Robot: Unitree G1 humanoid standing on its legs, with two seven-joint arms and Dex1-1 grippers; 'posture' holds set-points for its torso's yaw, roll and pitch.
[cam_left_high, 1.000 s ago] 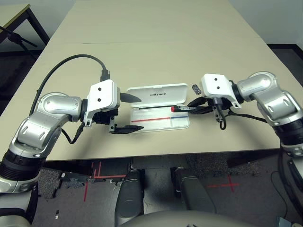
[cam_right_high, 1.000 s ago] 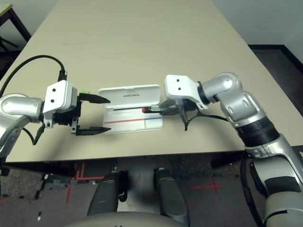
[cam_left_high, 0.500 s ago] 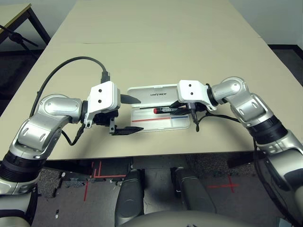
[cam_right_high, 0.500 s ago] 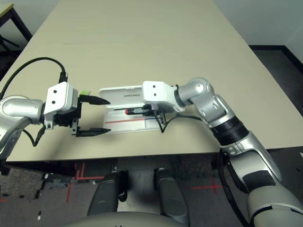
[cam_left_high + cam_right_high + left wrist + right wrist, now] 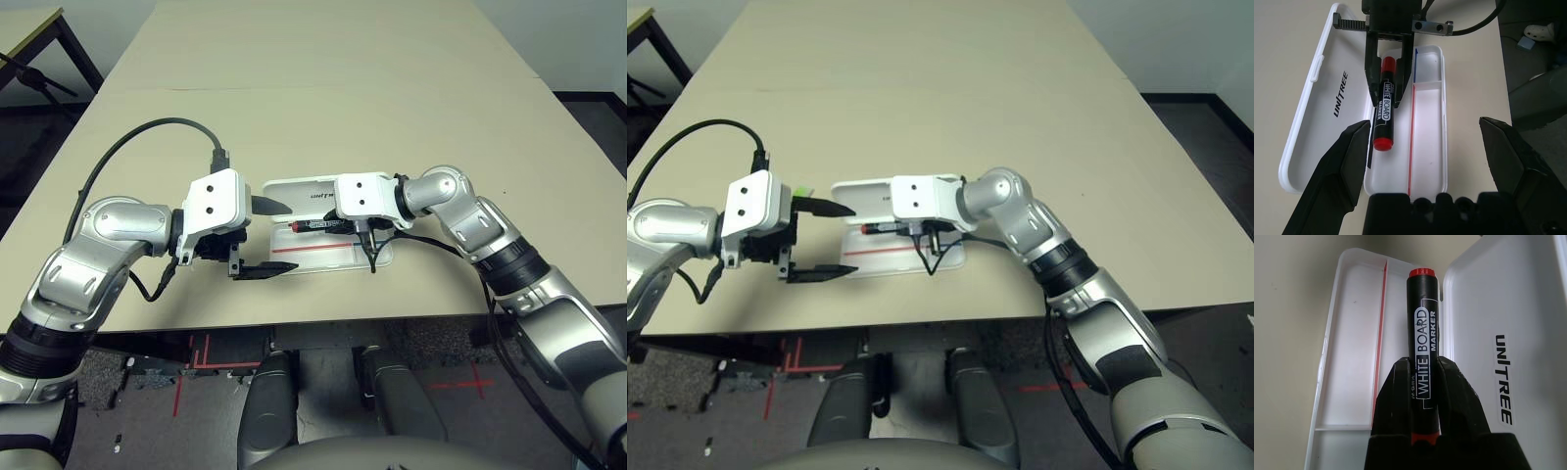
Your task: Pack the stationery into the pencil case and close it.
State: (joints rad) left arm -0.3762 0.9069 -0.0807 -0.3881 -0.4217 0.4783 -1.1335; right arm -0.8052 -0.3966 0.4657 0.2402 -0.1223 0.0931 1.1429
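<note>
The right gripper (image 5: pixel 1387 83) pinches the black marker (image 5: pixel 1422 357) between its two fingers, the pads on either side of the barrel near its capped end, with the words "WHITE BOARD MARKER" readable on the label. The marker lies lengthwise over the pencil case (image 5: pixel 328 257), along the hinge edge of the tray where it meets the lid; whether it already rests on the tray floor cannot be told. The left gripper (image 5: pixel 265 235) stands spread wide and empty just beside the case's left end, its fingers (image 5: pixel 1347 161) bracketing that end without touching it.

The case lies open and flat on the beige bench (image 5: pixel 323 98), lid turned away from the robot. The bench is broad and bare beyond it, a seam running across its width. A dark floor surrounds the bench, with red tape marks below its near edge and the leg of another table at the far left corner.

The right eye view shows a small lime-green highlighter (image 5: pixel 800 190) peeking out behind the left wrist housing. The left wrist view shows the tray's red and blue lines, its small end compartment and the "UNITREE" lettering on the lid. The right wrist view shows the red rear end of the marker pointing away from the gripper
</note>
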